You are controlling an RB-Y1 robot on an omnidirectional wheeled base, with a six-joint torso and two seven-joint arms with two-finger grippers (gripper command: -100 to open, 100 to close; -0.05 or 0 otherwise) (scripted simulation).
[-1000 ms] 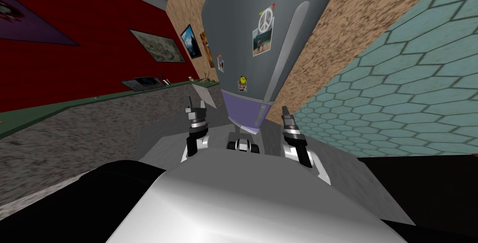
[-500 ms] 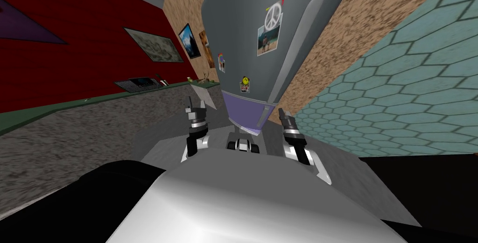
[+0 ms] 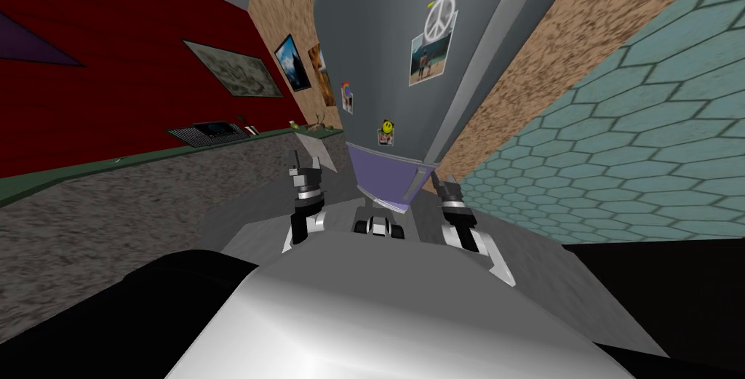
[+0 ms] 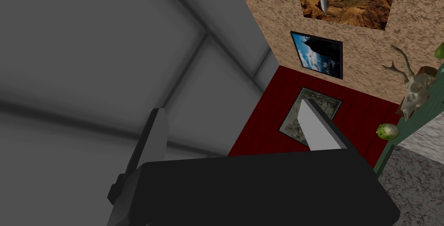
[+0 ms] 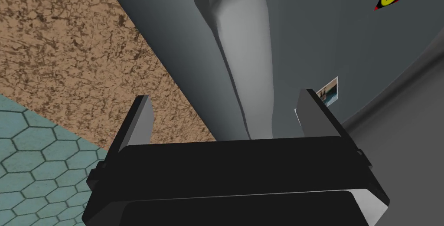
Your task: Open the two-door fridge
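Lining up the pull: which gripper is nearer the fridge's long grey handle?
Right. The right gripper, open, points at the handle's lower end; the left gripper, open, sits beyond the door's opposite edge.

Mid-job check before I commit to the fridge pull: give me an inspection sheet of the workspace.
Surface: speckled grey floor.
Job's things: grey fridge, doors look shut; long light grey handle; purple lower panel beneath.
Clutter: peace-sign magnet, photo and smiley sticker on the door.
Pincers: right pincer open, handle lined up between its fingers, not gripped; left pincer open, raised left of the fridge.
Cables: nothing seen.
Surroundings: red wall with pictures, tan wall, teal hexagon tiles.
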